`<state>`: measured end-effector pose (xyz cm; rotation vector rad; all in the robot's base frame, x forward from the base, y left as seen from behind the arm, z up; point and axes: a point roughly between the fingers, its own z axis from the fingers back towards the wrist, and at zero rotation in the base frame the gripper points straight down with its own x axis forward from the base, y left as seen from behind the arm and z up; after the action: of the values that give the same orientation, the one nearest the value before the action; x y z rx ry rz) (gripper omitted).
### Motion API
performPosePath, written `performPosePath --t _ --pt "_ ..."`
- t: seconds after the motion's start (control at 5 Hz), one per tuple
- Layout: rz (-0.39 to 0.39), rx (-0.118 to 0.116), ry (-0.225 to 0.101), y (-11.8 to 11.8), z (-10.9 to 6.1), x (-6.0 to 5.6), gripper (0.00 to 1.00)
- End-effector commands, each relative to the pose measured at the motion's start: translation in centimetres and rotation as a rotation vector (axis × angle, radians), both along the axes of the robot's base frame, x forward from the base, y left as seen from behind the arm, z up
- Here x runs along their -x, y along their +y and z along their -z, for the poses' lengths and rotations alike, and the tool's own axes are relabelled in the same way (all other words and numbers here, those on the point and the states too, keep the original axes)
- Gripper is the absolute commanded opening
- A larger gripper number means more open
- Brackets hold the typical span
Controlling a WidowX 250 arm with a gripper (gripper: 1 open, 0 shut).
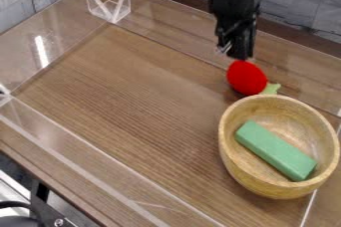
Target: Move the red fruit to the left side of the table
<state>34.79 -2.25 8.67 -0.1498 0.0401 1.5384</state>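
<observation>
The red fruit (245, 76) is a small matte strawberry-like toy with a pale green leafy top. It lies on the brown wood-grain table (134, 102) at the right, just behind the bowl's rim. My gripper (236, 48) points straight down just behind and above the fruit. Its dark fingers (233, 40) are pressed together and nothing shows between them. The fruit rests on the table, apart from the fingertips.
A round light wooden bowl (240, 161) stands at the front right with a green rectangular block (276, 151) inside. Low clear acrylic walls (107, 7) border the tabletop. The wood stretches to the left of the fruit.
</observation>
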Motion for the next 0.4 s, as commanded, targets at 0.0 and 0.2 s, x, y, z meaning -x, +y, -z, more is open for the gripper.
performPosePath --t 0.0,0.2 --pt "-0.003 0.007 -0.086 -0.1 -2.7 -1.1 0.00" --pt "0.018 -0.006 -0.075 -0.9 -1.1 -0.7 1.00"
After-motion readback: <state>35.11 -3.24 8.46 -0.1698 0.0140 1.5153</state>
